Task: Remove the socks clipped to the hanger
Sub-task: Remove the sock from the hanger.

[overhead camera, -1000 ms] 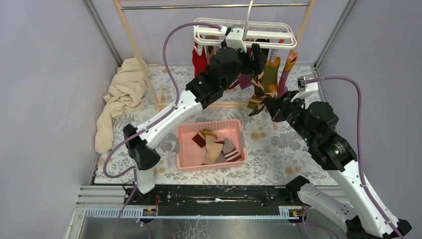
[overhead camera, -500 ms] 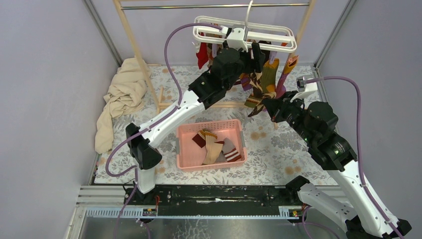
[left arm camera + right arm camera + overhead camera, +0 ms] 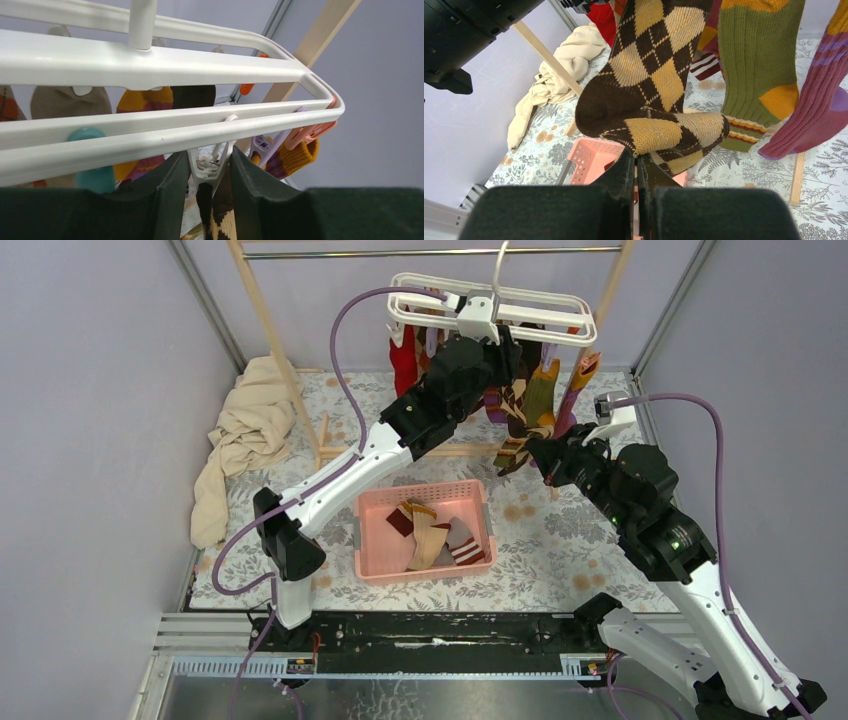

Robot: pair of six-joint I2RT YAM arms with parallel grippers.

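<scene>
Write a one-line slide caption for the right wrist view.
Right claw shut on the brown argyle sock, olive sock hanging beside it, pink basket below.

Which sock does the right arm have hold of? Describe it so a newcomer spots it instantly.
Find the white hanger on the metal rail at the back. Beneath it, right of centre, hangs the brown sock, its foot pinched by the right end effector. Only it bears yellow argyle diamonds; its neighbours are olive and maroon.
</scene>
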